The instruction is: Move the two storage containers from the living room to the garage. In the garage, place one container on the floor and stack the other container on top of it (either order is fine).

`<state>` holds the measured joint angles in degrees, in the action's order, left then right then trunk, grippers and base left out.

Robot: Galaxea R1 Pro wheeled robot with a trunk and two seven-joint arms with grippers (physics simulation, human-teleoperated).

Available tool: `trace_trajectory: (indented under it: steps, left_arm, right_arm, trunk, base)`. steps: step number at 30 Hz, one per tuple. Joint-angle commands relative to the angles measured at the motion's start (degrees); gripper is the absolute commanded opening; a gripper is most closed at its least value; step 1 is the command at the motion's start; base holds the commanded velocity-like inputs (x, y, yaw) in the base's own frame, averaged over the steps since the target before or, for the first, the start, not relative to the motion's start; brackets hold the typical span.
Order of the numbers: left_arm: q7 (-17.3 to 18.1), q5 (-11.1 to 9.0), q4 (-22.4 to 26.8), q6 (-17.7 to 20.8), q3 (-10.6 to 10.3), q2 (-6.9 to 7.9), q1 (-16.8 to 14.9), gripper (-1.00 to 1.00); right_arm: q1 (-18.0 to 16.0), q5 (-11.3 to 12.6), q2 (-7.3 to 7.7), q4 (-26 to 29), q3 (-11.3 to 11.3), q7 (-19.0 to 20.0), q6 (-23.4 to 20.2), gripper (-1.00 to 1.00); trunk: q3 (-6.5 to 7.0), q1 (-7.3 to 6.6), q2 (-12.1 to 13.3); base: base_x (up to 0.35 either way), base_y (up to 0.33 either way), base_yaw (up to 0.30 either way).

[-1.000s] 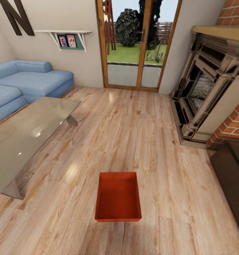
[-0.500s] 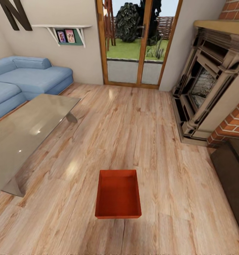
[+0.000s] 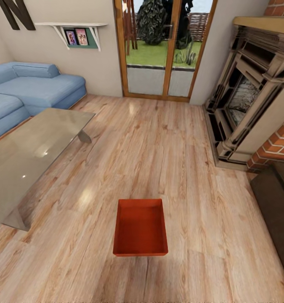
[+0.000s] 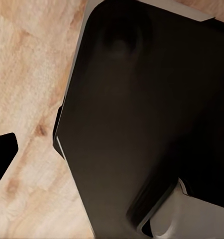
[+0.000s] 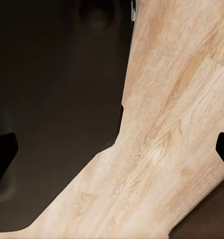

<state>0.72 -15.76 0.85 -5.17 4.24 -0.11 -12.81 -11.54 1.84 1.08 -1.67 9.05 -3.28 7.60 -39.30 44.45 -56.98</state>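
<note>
One orange bin (image 3: 140, 229) sits on the wood floor (image 3: 167, 147) of the living room, between glass table (image 3: 28, 155) and fireplace (image 3: 251, 109). Neither pincer's state can be told, nor the bin's place relative to them.

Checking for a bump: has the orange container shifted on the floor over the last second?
No. The storage container sits the same on the open floor, clear of the glass table; the camera itself shifted.
</note>
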Motion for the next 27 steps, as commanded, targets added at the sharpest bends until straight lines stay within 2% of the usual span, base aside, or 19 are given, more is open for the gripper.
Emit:
trace_trajectory:
  steps: [1, 12, 22, 25, 26, 27]
  left_arm:
    - [0.07, -0.06, -0.05, -0.16, 0.41, -0.01, -0.03, 1.0]
    - [0.07, -0.06, -0.05, -0.15, 0.42, -0.07, -0.03, 1.0]
    - [0.07, -0.06, -0.05, -0.17, 0.4, -0.07, -0.03, 1.0]
    - [0.07, -0.06, -0.05, -0.17, 0.39, -0.07, -0.03, 1.0]
    - [0.07, -0.06, -0.05, -0.17, 0.41, -0.07, -0.03, 1.0]
    - [0.07, -0.06, -0.05, -0.17, 0.39, -0.07, -0.03, 1.0]
  right_arm:
    - [-0.06, 0.19, -0.02, -0.18, 0.44, -0.15, 0.31, 1.0]
    - [-0.06, 0.19, 0.03, -0.18, 0.44, -0.09, 0.3, 1.0]
    - [-0.06, 0.17, -0.09, -0.18, 0.5, 0.02, 0.18, 1.0]
    - [-0.06, -0.96, -0.15, -0.18, 0.52, 0.03, 0.17, 1.0]
    - [-0.06, -3.26, -0.47, -0.18, 0.46, -0.07, 0.16, 1.0]
    - [-0.06, -3.81, -0.53, -0.18, 0.44, -0.09, 0.14, 1.0]
  trunk:
    - [-0.13, 0.0, -0.03]
    - [-1.13, 0.0, -0.03]
    - [-1.28, 0.0, -0.03]
    - [-1.28, 0.0, -0.03]
    - [-1.28, 0.0, -0.03]
    - [-1.28, 0.0, -0.03]
  base:
    - [0.0, 0.0, 0.0]
    - [0.0, 0.0, 0.0]
    - [0.0, 0.0, 0.0]
    - [0.0, 0.0, 0.0]
    - [0.0, 0.0, 0.0]
    - [0.0, 0.0, 0.0]
